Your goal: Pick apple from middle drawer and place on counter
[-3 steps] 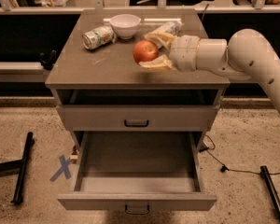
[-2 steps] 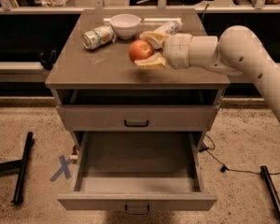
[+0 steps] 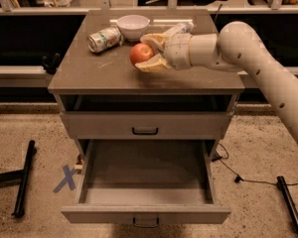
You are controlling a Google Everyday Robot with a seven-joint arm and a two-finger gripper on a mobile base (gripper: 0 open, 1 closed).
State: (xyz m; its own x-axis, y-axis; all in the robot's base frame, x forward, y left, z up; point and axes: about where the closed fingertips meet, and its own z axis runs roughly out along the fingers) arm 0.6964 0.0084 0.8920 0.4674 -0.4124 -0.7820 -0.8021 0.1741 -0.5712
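Red-orange apple [image 3: 140,53] sits between the opening fingers of the gripper [image 3: 147,53], over the counter [image 3: 89,73] near a can [image 3: 104,38] and bowl [image 3: 133,26]; whether it touches the top, I cannot tell. Below, the middle drawer [image 3: 145,214] stands pulled out.

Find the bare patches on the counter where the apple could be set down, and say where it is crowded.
The counter is bare along its front edge and left side, bordered by the can and the apple. The back is crowded: can, white bowl and the gripper, opening around the apple. The open middle drawer shows nothing inside.
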